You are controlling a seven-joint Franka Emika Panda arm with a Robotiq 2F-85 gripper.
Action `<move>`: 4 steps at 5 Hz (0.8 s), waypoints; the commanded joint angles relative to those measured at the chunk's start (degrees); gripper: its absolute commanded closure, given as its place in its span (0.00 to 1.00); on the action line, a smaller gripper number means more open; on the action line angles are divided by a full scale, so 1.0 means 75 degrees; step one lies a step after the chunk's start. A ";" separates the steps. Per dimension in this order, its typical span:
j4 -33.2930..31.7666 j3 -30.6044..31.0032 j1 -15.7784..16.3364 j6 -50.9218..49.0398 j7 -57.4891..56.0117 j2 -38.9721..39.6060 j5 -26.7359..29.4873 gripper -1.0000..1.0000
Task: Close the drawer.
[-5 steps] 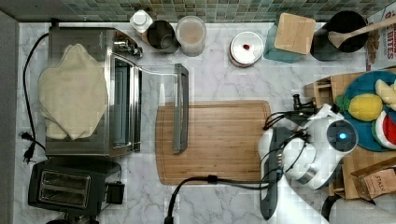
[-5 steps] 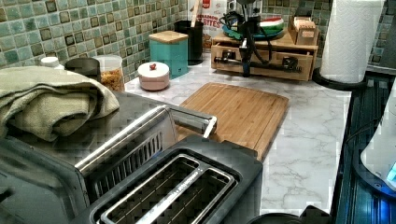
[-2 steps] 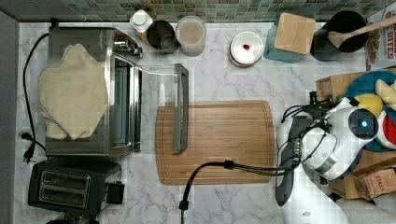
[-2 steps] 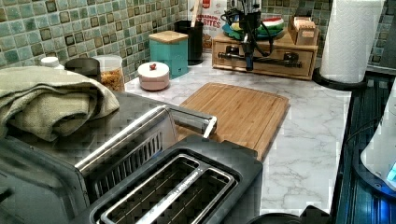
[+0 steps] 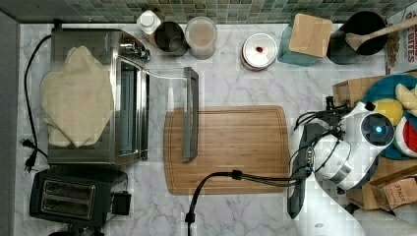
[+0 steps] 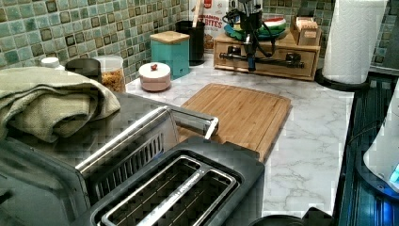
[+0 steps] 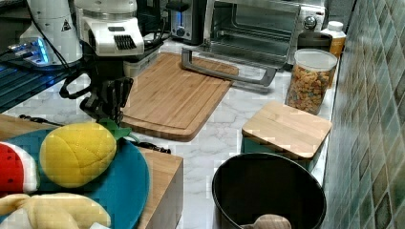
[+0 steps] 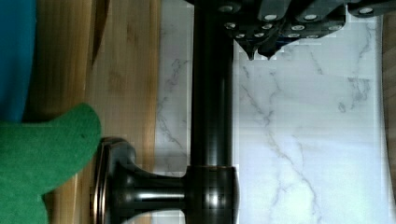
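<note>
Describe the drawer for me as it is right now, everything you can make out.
The drawer is light wood, set in the wooden box against the tiled wall under the fruit plate. A long dark bar handle runs across its front panel on round-based posts. The front looks about flush with the box. The gripper hangs just before the bar; contact is unclear.

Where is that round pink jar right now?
In the left view, the pink jar sits on the marble counter by the tiled wall, between the cereal jar and the teal box.
</note>
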 commanded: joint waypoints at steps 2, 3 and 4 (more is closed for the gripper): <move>0.0877 -0.0825 -0.0799 0.0486 0.0155 -0.0508 -0.0269 1.00; 0.0877 -0.0923 -0.0706 0.0488 0.0122 -0.0495 -0.0220 1.00; 0.0877 -0.0923 -0.0706 0.0486 0.0118 -0.0496 -0.0220 1.00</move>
